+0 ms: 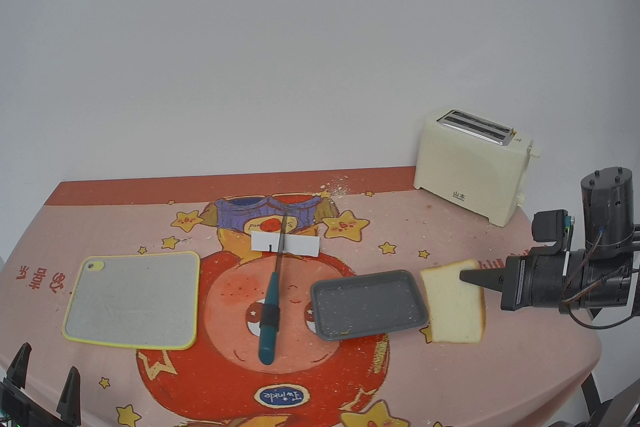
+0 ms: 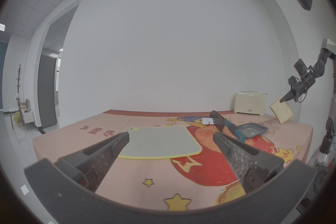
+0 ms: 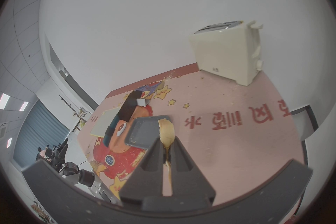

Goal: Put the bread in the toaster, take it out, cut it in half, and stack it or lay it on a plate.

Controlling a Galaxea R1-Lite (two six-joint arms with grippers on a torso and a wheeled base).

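Observation:
A pale slice of bread (image 1: 455, 301) hangs upright above the table at the right, pinched at its top right corner by my right gripper (image 1: 469, 277), which is shut on it. The right wrist view looks along the slice's edge (image 3: 167, 133) squeezed between the fingers (image 3: 154, 161). The cream toaster (image 1: 475, 163) stands at the back right, its two slots empty. My left gripper (image 2: 171, 146) is open and holds nothing, low at the near left corner of the table (image 1: 43, 389). The bread (image 2: 281, 111) and the right gripper (image 2: 284, 98) show far off in the left wrist view.
A dark grey tray (image 1: 368, 303) lies just left of the bread. A teal-handled knife (image 1: 271, 308) lies in the middle, its blade over a white card (image 1: 285, 243). A grey cutting board with a yellow rim (image 1: 134, 299) lies at the left. Crumbs lie near the toaster.

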